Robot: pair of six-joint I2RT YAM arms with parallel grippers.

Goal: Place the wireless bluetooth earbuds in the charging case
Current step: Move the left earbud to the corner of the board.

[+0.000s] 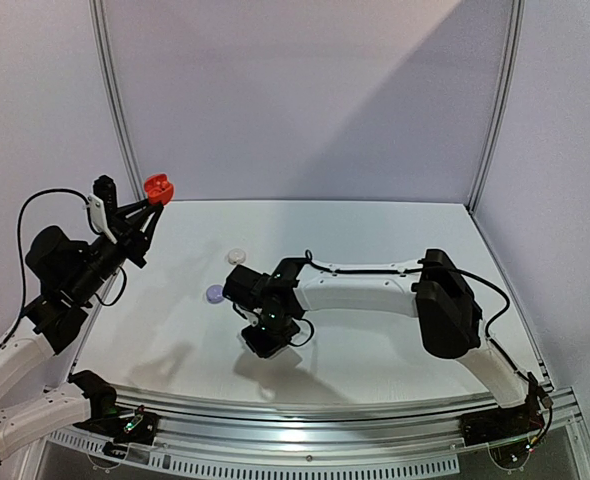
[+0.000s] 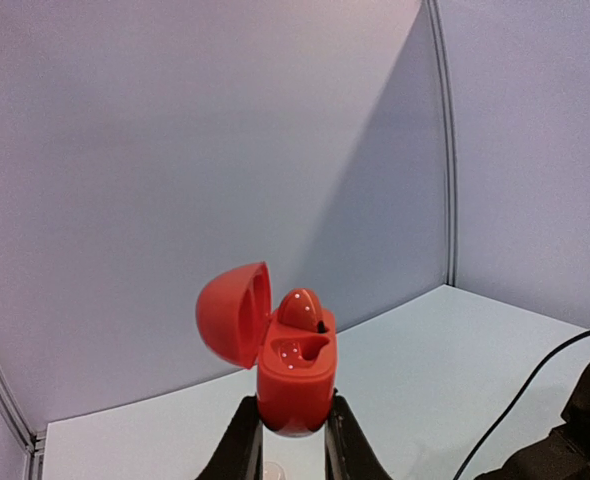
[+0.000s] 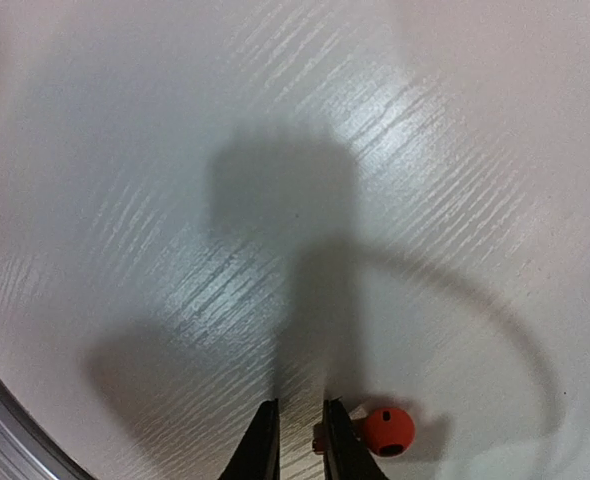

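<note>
Jaws of left gripper (image 2: 293,415) clamp open red case (image 2: 295,375); those of right gripper (image 3: 300,412) nearly closed, red earbud (image 3: 387,430) at three o'clock, hold unclear.

Right beside the right claw (image 3: 300,404), the red earbud (image 3: 387,430) hides its stem behind the finger; you can't read contact.
</note>
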